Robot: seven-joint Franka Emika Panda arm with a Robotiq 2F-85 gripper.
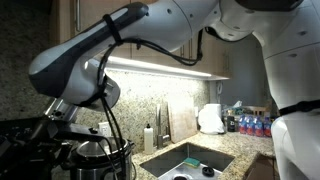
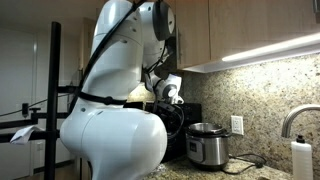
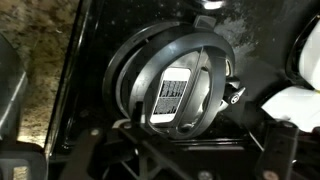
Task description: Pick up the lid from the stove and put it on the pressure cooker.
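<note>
Lid (image 3: 140, 85) sits at the centre of the wrist view. It is round and black, lies flat on the dark stove (image 3: 260, 40), and has its raised handle arching over a pale barcode sticker (image 3: 175, 95). The claw (image 2: 172, 95) hangs above it, released and holding nothing.

To do this step well, I would bring the claw straight down with the jaws on either side of the handle arch, not the rim, because the dome is probably too wide and slick to pinch. Squaring the wrist to the handle before closing should keep the lid from swinging when it is lifted.

In an exterior view, the pressure cooker (image 2: 208, 147) stands on the granite tabletop (image 2: 262, 172) at about 4 o'clock from the claw, just beside the stove. Its mouth is open and waiting. The carry looks short, a lift and then a sideways move.

Only the wrist view shows the lid's handle and how it is turned. The exterior views hide the lid behind the arm. They alone show most of the cooker, and further off the sink (image 1: 215, 158), which the wrist camera misses entirely.
</note>
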